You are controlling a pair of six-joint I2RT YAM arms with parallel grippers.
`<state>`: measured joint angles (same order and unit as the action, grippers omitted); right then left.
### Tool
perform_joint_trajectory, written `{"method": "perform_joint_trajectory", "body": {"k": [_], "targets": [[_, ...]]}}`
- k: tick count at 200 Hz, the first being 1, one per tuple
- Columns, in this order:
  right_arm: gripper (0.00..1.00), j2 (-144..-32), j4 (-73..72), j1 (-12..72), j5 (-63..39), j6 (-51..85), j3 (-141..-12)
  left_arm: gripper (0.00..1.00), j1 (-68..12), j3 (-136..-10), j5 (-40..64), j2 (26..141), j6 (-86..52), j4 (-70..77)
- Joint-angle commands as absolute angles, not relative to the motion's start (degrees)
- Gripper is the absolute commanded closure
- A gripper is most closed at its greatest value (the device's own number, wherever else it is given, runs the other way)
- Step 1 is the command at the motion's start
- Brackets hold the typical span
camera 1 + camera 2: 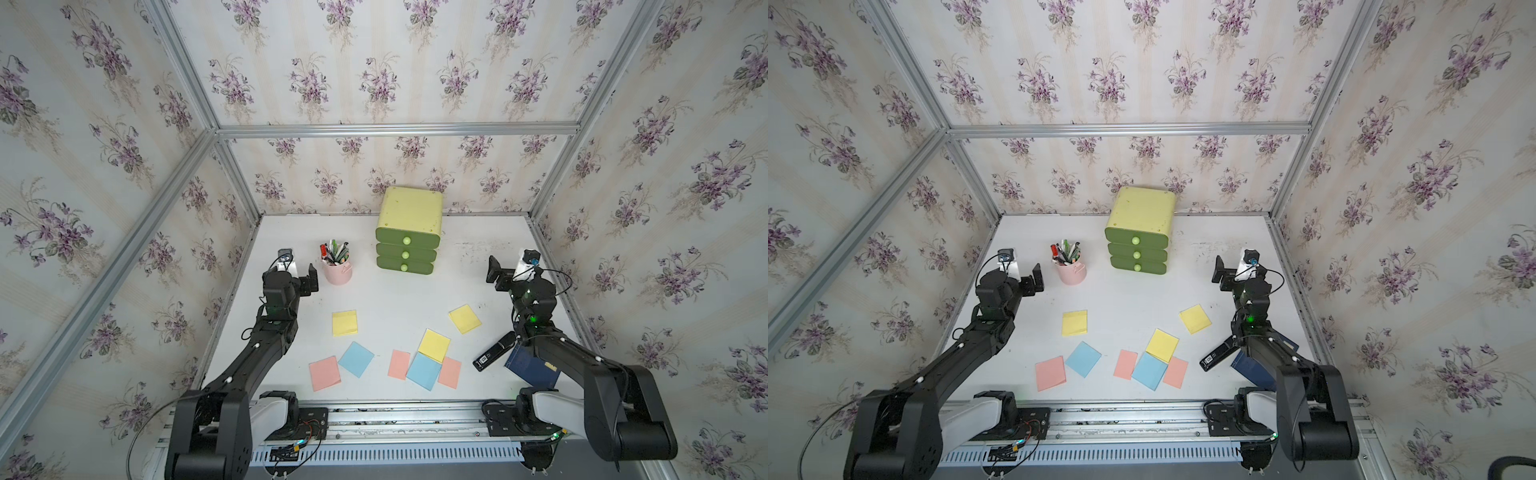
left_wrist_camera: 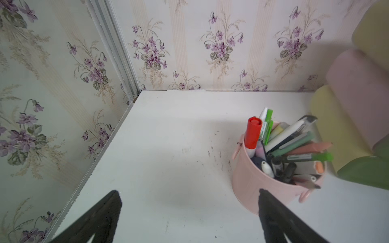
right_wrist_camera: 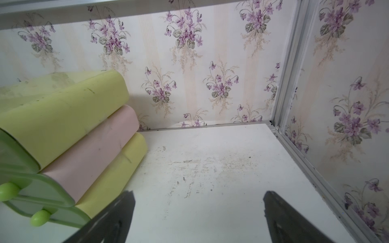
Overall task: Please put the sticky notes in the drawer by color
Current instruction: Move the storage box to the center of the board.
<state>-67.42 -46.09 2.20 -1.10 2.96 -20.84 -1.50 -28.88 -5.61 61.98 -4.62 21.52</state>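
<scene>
Currently left gripper (image 2: 188,191) and right gripper (image 3: 199,192) gape empty; the drawer (image 1: 409,208) stands between them at twelve o'clock, sticky notes (image 1: 345,323) at six.

Not a single word or number can be read here. The closest thing is a small white label (image 1: 483,358) (image 1: 1208,358) with a dark square code pattern. It sits on the black oblong device (image 1: 495,351) just beside the dark blue hardcover book (image 1: 530,370), too small to read in both top views. The book's cover has a small gold mark (image 1: 551,366) near one edge, also unreadable. Well apart from the book, in the pink plastic pen cup (image 2: 252,185), a green marker (image 2: 305,157) carries dark print along its barrel, but it's blurred.
</scene>
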Motion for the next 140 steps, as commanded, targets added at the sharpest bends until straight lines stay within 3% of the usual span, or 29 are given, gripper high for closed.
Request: {"method": "perform_joint_trajectory", "body": {"k": [1, 33, 78, 118, 140], "targets": [[0.0, -62.82, -35.04, 2.18, -7.24, 7.92, -22.63, 0.0, -1.58, -32.86, 0.5, 57.61, -14.24, 10.32], [0.0, -60.38, -32.0, 2.19, -14.49, 20.36, -27.8, 0.0, -1.71, -41.86, 11.62, 56.92, -24.67, 2.86], [0.0, -70.47, -22.95, 3.47, -26.54, 29.4, -44.81, 0.0, -3.99, -56.86, 26.38, 67.59, -28.21, -3.7], [0.0, -76.72, -11.69, 11.47, -18.48, 24.0, -57.18, 0.0, -5.01, -71.19, 31.57, 80.05, -27.76, -11.64], [0.0, -82.42, -7.58, 12.58, -19.78, 24.76, -63.51, 0.0, -5.8, -78.19, 33.81, 87.92, -28.47, -13.98]]}}
